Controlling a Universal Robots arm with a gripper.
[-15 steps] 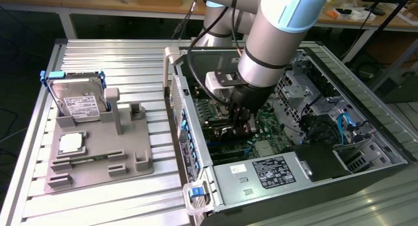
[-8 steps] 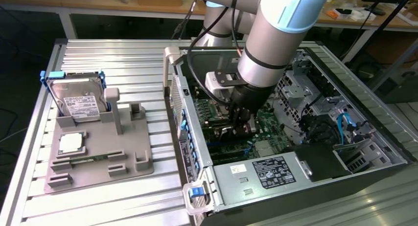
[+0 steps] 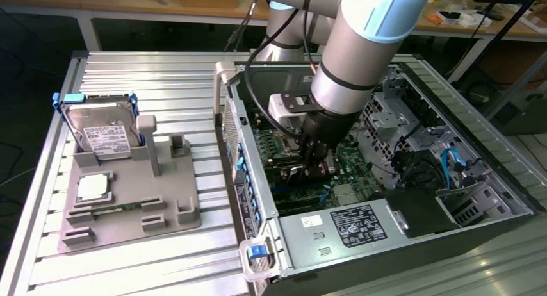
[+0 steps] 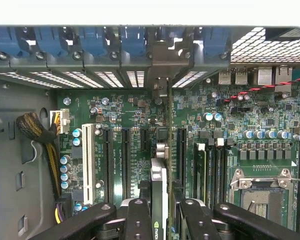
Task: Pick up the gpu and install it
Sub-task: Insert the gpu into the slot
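the claw [image 4: 164, 212] is holding the gpu [image 4: 160, 190] edge-on between its fingers, low inside the computer case [image 3: 256, 245], the card's long axis seemingly running parallel with the motherboard's [image 4: 270, 120] slots [image 4: 126, 160] toward the case's rear edge.

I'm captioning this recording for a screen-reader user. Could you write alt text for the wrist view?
The gripper clamps the gpu edge-on between its two black fingers, inside an open computer case. The card runs alongside the dark expansion slots of a green motherboard, with an empty processor socket off to one side.
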